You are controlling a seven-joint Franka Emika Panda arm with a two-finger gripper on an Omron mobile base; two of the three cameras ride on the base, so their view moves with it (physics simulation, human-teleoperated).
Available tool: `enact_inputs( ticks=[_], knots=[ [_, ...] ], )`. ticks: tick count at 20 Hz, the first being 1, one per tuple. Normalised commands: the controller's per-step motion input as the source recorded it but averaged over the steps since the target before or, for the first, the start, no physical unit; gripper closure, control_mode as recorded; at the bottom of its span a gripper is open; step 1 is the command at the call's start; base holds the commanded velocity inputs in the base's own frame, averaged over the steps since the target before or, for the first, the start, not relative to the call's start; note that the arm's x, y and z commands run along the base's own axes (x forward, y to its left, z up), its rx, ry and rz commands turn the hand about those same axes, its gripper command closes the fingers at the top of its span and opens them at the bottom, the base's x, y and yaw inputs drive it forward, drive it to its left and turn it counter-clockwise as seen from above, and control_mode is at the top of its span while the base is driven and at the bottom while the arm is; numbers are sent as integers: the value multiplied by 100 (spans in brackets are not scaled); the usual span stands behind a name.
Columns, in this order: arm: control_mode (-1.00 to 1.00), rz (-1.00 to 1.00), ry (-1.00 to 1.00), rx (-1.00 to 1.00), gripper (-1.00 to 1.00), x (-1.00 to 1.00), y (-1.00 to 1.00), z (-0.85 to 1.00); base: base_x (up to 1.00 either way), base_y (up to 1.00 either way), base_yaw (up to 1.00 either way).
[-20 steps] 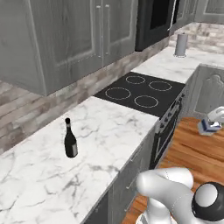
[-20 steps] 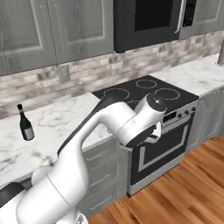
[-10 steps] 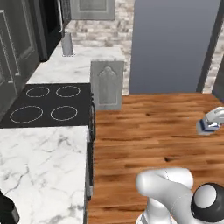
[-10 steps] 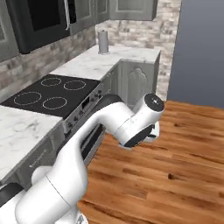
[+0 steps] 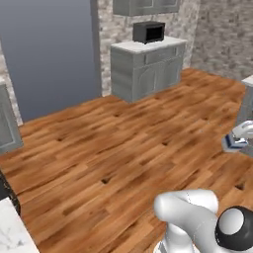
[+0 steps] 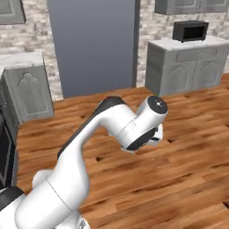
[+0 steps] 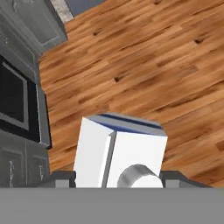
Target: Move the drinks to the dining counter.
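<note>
A blue-and-white milk carton (image 7: pixel 118 153), one of the drinks, stands upright between my gripper's (image 7: pixel 118 177) two dark fingertips (image 7: pixel 61 177) in the hand view. The gripper is shut on it, high above the wooden floor. In the left base view the gripper (image 5: pixel 237 140) hangs at the right edge with the carton (image 5: pixel 230 144) under the white hand. A pale-topped grey unit (image 5: pixel 247 99) pokes in at that same edge; I cannot tell whether it is the dining counter. The other drinks are out of view.
Wooden floor (image 5: pixel 123 148) spreads ahead. A grey cabinet (image 5: pixel 148 69) carrying a black microwave (image 5: pixel 148 32) stands at the back beside a tall blue-grey panel (image 5: pixel 49 49). An oven front (image 7: pixel 17 100) and grey cabinets (image 6: pixel 29 89) lie to the left. A marble corner (image 5: pixel 10 232) sits near me.
The base has turned, so both base views swung from the marble counter, stove and black bottle to open floor and the far cabinet. The carton has stayed in the gripper.
</note>
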Motion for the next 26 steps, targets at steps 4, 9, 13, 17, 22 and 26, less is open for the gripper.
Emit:
enact_inputs(
  ticks=[4,9,13,17,22,26],
  knots=[
    [100,0,0,0,100,0,0,0,1,-19,-94],
    [100,0,0,0,100,0,0,0,5,-29,-90],
    [100,0,0,0,100,0,0,0,76,-11,-65],
    [100,0,0,0,100,0,0,0,100,-3,-44],
    [100,0,0,0,100,0,0,0,100,0,-40],
    [100,0,0,0,100,0,0,0,100,2,-36]
  ],
)
